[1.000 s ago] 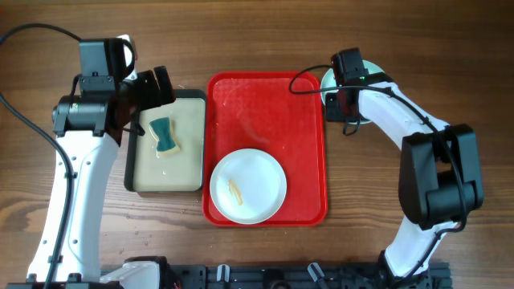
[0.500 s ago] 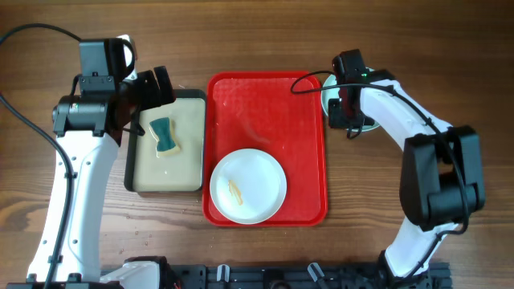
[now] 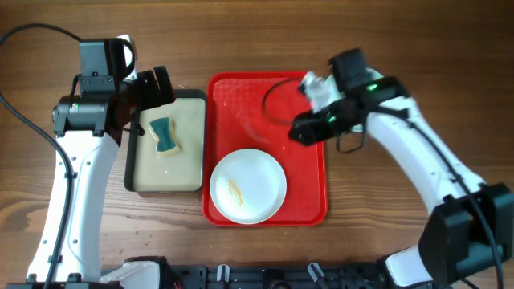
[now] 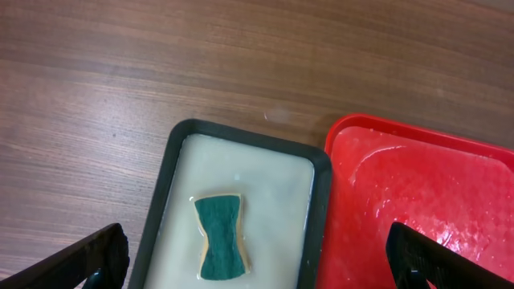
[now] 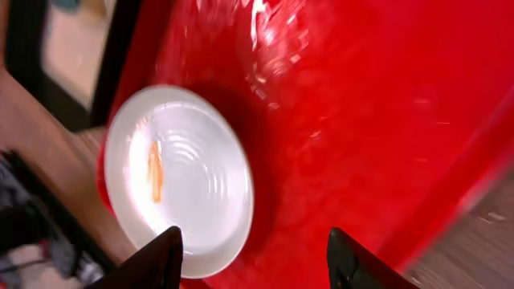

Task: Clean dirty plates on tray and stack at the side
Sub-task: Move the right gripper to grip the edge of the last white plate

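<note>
Left hand [image 3: 154,87] hovers over the far end of the black-rimmed tray [image 3: 128,164] on the worktop's [image 3: 353,233] left side, fingers spread wide and empty. A green sponge [image 3: 164,136] lies in that tray. The red tray [image 3: 309,189] is at centre, with a smeared white plate [image 3: 248,185] in its near-left corner. The right arm is stretched in from the right edge. Right hand [image 3: 309,128] is above the red tray's far-right part, spread open, holding nothing.

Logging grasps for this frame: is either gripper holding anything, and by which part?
Nothing is held. The left gripper is open near the beige tray, the right gripper open over the red tray.
</note>
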`<state>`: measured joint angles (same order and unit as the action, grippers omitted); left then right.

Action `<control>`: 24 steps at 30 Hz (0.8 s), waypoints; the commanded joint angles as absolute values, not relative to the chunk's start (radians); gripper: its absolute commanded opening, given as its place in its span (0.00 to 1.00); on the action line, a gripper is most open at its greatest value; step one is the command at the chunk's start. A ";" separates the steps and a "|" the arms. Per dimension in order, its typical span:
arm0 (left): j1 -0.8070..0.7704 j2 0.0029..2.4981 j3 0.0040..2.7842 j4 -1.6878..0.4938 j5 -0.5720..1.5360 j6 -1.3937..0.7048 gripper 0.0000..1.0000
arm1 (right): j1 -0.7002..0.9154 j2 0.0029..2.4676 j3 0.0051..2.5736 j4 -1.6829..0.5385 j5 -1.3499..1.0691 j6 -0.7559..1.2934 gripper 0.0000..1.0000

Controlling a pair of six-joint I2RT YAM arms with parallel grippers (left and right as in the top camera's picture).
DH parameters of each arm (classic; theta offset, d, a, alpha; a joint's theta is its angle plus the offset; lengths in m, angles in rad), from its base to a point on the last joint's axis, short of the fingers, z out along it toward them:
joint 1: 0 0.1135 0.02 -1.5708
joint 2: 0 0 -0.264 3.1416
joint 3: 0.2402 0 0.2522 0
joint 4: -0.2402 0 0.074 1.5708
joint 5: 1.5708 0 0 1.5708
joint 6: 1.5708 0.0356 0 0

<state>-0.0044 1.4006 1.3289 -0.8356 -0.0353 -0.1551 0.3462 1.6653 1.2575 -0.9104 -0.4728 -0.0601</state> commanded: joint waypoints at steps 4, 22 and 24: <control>-0.002 1.397 1.336 -0.834 -0.027 -0.165 1.00 | 0.560 1.713 1.068 -0.665 -0.200 -0.049 0.56; -0.002 1.397 1.336 -0.834 -0.027 -0.165 1.00 | 0.584 1.732 0.907 -0.419 -0.179 0.025 0.18; -0.002 1.397 1.336 -0.834 -0.027 -0.165 1.00 | 0.584 1.732 0.907 -0.406 -0.155 0.034 0.09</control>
<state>-0.0044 1.4006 1.3289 -0.8364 -0.0353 -0.1551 0.5838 1.7180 0.9165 -0.4240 -0.1925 0.0021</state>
